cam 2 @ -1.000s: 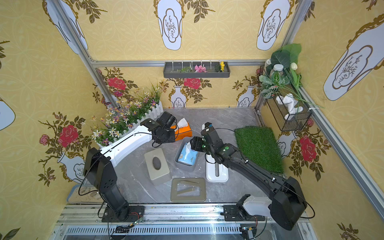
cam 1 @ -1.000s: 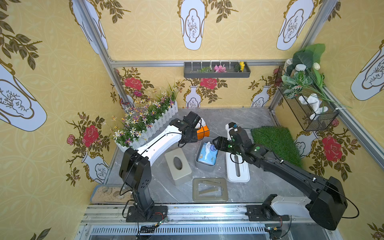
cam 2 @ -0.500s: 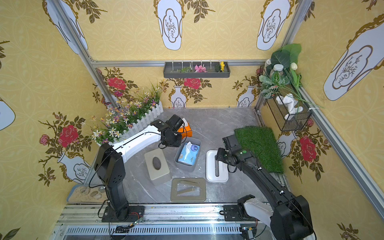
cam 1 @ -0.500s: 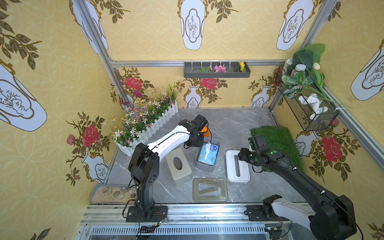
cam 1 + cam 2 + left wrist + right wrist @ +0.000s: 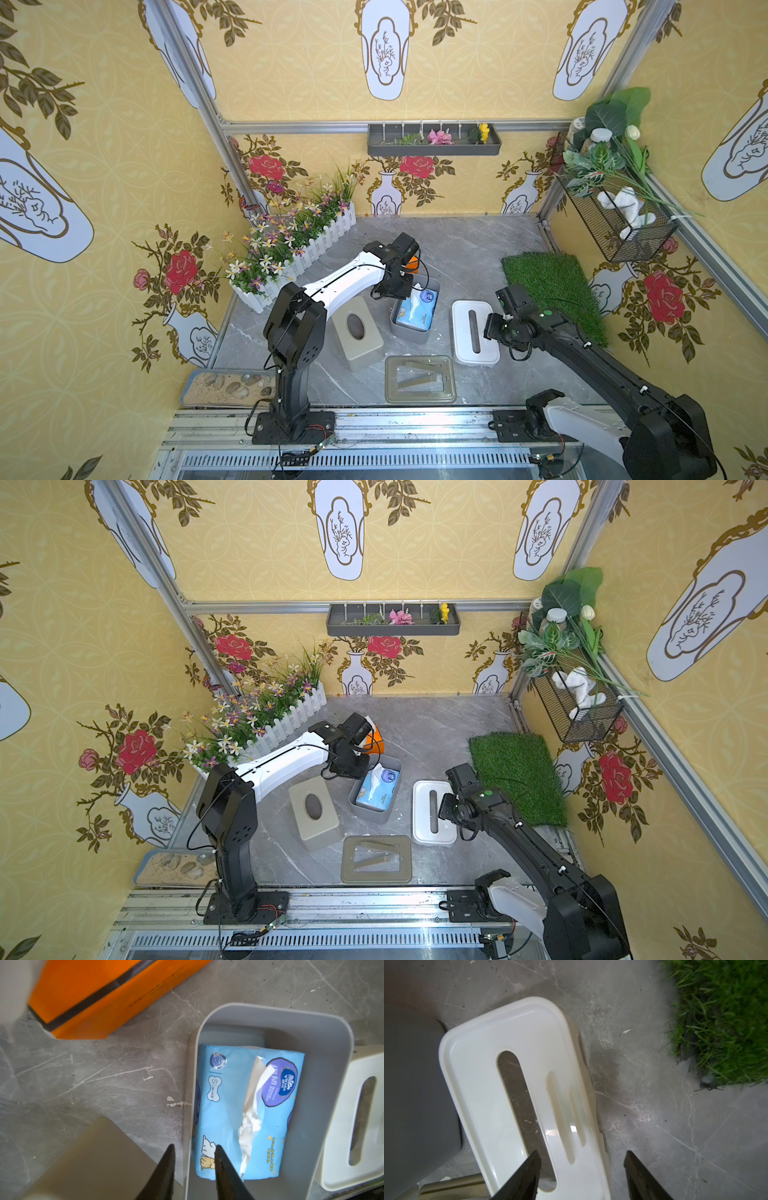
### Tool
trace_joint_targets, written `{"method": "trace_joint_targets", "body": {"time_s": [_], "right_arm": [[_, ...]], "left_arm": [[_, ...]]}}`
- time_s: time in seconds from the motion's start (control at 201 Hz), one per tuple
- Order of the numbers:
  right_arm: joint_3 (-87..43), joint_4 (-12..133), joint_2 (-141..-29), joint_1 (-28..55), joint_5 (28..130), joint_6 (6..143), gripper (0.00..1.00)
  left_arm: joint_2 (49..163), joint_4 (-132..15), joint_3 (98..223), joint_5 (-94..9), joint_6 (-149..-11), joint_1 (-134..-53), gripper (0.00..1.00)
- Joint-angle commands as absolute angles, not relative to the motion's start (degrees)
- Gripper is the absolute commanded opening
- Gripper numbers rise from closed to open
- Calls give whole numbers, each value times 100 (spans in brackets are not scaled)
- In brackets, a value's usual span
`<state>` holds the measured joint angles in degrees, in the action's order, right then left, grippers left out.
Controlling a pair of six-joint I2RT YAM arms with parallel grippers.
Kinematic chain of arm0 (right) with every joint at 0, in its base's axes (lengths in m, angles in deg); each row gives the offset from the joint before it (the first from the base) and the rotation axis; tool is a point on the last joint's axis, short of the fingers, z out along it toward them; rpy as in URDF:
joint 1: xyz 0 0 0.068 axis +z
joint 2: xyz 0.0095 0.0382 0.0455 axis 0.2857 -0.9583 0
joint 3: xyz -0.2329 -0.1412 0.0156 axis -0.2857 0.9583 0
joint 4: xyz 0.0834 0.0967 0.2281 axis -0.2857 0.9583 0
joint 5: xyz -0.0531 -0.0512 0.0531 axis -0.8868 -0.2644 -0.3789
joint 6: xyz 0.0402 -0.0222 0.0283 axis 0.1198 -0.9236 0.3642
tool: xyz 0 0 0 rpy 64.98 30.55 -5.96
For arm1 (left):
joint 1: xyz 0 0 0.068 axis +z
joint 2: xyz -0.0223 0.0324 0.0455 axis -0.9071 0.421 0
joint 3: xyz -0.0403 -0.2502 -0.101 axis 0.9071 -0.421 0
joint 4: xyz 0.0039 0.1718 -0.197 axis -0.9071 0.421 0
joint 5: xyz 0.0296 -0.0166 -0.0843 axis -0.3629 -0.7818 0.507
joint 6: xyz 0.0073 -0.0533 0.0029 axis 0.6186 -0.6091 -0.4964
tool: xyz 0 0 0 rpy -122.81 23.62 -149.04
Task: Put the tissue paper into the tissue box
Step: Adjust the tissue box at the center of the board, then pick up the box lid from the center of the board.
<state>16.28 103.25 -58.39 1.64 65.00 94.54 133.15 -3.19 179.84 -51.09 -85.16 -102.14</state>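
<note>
Left fingers [image 5: 224, 1172] narrowly apart, straddling gray tissue box [image 5: 328, 1064] wall, no grip evident. Right fingers [image 5: 529, 1178] wide, empty, over white lid [image 5: 483, 1084]. Tissue pack [image 5: 228, 1105] lies inside box, corner beside left fingers, long axis along box's. Right arm nearer lid. Count: one blue pack, one orange pack [image 5: 93, 991], one gray box, one lid.

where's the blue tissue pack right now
In both top views the blue tissue pack lies inside the grey box at mid-table, between the taupe cover and the white lid, by the left gripper.
</note>
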Motion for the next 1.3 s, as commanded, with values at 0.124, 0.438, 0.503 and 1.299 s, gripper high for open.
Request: {"method": "trace_joint_targets", "body": {"time_s": [0.124,0.438,0.503,1.299], "right_arm": [[1724,10174,-5979,150,6491,9530,60],[1750,9704,-6361,43,6627,9400,54],[1736,9608,-6417,-19,6647,9311,50],[1677,9182,-7032,-696,7245,8809,44]], "left_arm": [[13400,-343,17849,-4991,-8652,-10228,27],[13166,-839,17253,-4814,-9856,-10228,17],[13146,-913,17189,-4746,-10067,-10243,15],[12717,-973,17181,-5445,-11007,-10720,35]]}}
